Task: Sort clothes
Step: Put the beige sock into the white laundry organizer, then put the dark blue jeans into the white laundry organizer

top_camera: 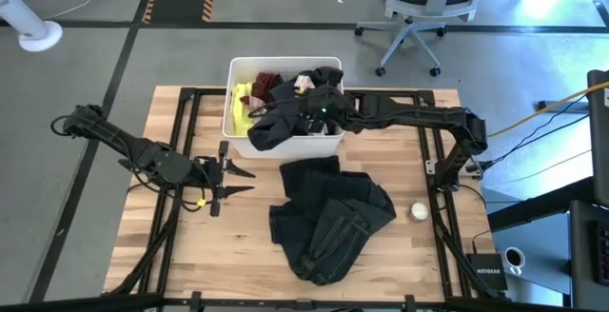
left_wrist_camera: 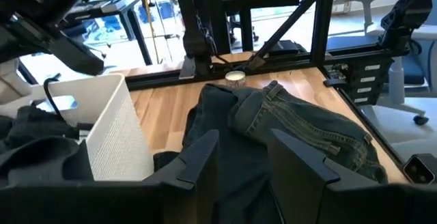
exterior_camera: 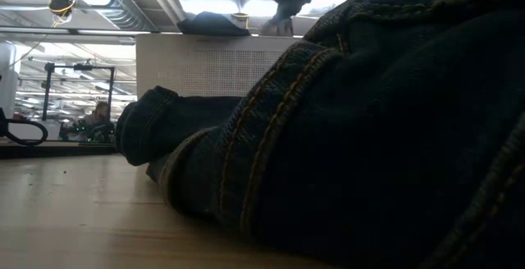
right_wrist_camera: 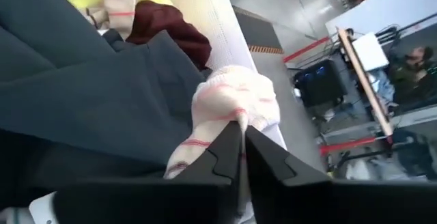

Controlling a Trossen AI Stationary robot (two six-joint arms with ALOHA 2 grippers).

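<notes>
Though hidden from above, R gripper (right_wrist_camera: 240,138) on striped sock (right_wrist_camera: 229,104)

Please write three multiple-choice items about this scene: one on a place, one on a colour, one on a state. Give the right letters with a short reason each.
1. Where do the dark jeans lie?
A. in the white bin
B. on the wooden table, in front of the bin
C. on the floor

2. What colour is the garment at the bin's left end?
A. neon yellow
B. blue
C. orange

3. What is the right claw doing?
A. hanging open
B. shut on a striped sock
C. shut on the white ball

Answers: 1 B, the high view shows them spread on the table. 2 A, neon yellow garment in the white bin. 3 B, its wrist view shows the striped sock pinched. The left claw waits open over the table.
</notes>
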